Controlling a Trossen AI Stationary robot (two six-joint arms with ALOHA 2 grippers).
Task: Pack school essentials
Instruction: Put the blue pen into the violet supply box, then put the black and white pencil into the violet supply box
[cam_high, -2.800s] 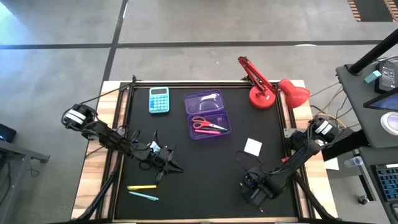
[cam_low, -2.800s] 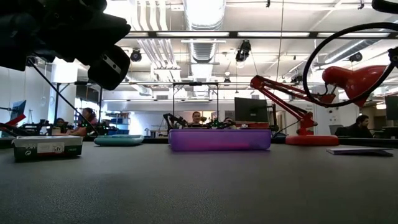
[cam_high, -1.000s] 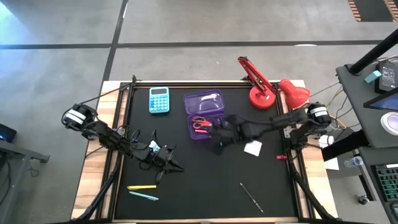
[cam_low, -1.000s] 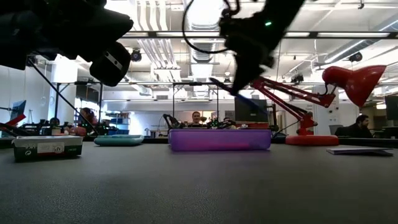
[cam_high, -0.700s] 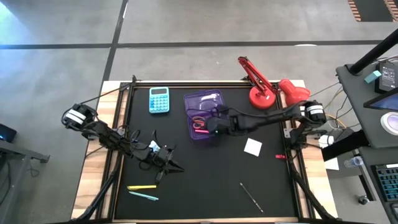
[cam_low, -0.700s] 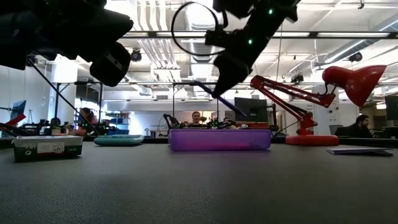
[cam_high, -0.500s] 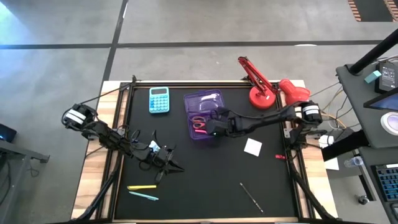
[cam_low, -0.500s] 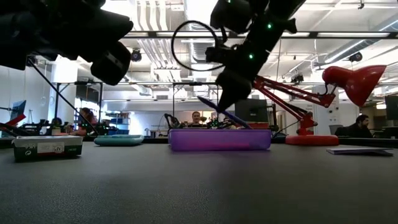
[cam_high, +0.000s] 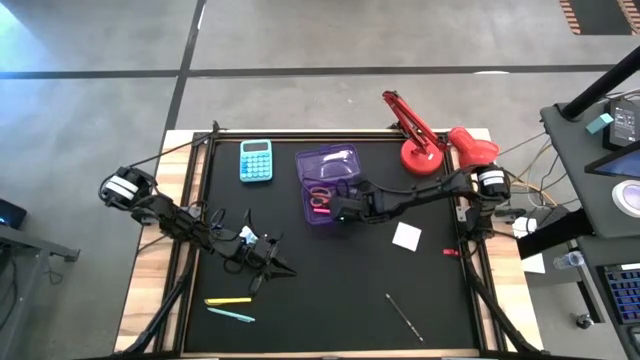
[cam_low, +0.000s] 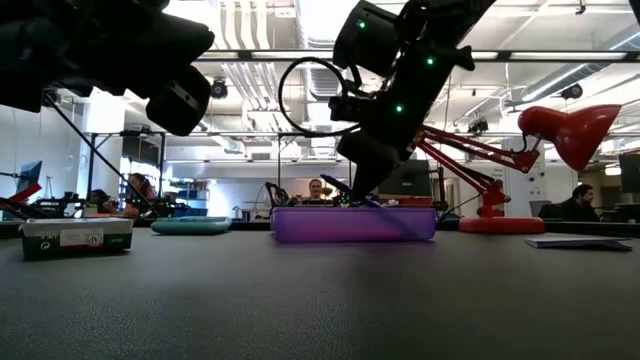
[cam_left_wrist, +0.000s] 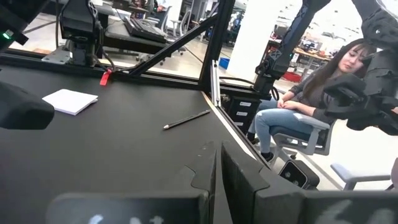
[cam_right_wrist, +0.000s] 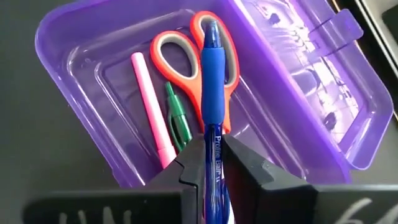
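1. Black matting covers the table (cam_high: 320, 290), which we take as the staging ground: items not yet packed lie loose on it, well apart from the box.
2. The purple case (cam_high: 333, 187) sits open toward the far middle, its lid laid back, so things can be dropped straight in from above.
3. The right gripper (cam_right_wrist: 208, 163) hangs over that case, fingers angled down into it, which suits a release.
4. The left gripper (cam_high: 272, 262) waits near the table's left front with its fingers closed on nothing.
5. Red-handled scissors (cam_right_wrist: 189, 62) already lie flat in the case, beside a pink pen (cam_right_wrist: 149, 106) and a green pen (cam_right_wrist: 177, 118).
6. A blue pen (cam_right_wrist: 210, 93) runs between the right fingers (cam_right_wrist: 189, 174), its far end over the scissors; the fingers look barely parted, and we cannot say for certain whether they grip it or have just let go.
7. A yellow pen (cam_high: 228, 300) and a teal pen (cam_high: 231, 315) remain on the mat, with a white square (cam_high: 406, 236) nearer the right side.
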